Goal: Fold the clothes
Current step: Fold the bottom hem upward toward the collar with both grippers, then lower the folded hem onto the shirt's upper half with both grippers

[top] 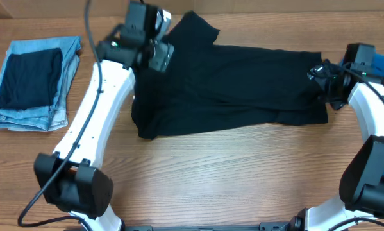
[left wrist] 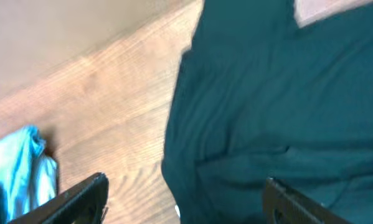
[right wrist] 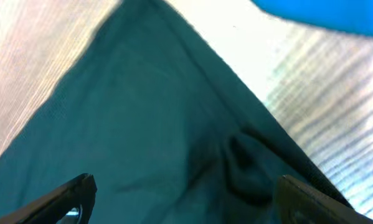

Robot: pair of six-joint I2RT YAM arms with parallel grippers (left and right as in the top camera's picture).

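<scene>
I am stretching my left arm (top: 102,106) over the far-left corner of the black T-shirt (top: 236,83) lying spread across the table (top: 230,176), left gripper (left wrist: 185,194) gaping open; my right gripper (right wrist: 183,194) is hovering open over its right edge.

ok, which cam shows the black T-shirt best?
Overhead: the black T-shirt lies spread across the table, with nearly all its outline visible. Left wrist shows only one edge of it. Right wrist shows only a close-up corner, and there it looks teal.
</scene>
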